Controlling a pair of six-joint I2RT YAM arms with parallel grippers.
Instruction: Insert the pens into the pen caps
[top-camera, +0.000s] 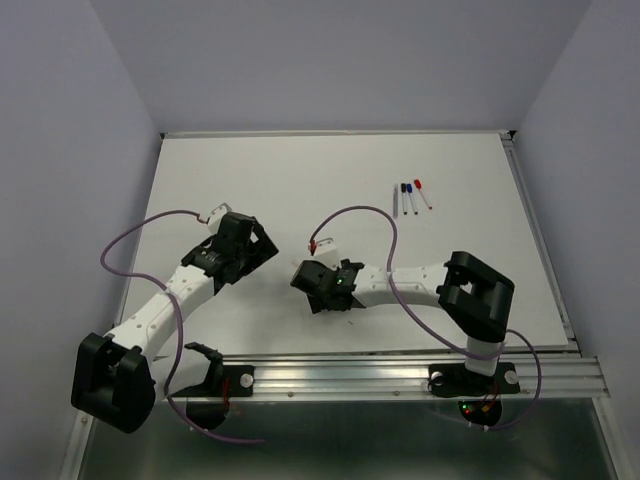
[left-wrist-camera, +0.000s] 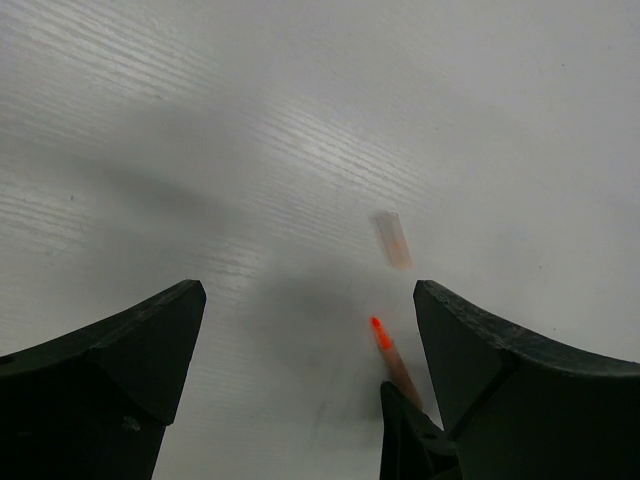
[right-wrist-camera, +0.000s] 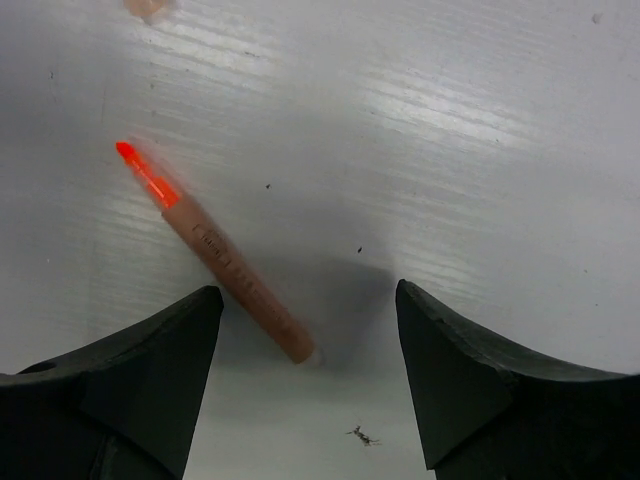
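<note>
White table (top-camera: 300, 170); capped pens (top-camera: 410, 195) well apart from orange pen (right-wrist-camera: 225, 265)

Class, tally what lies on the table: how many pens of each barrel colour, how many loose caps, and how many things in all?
Grey pen: 1
White pens: 3
Orange pen: 1
Loose cap: 1
Total: 6
</note>
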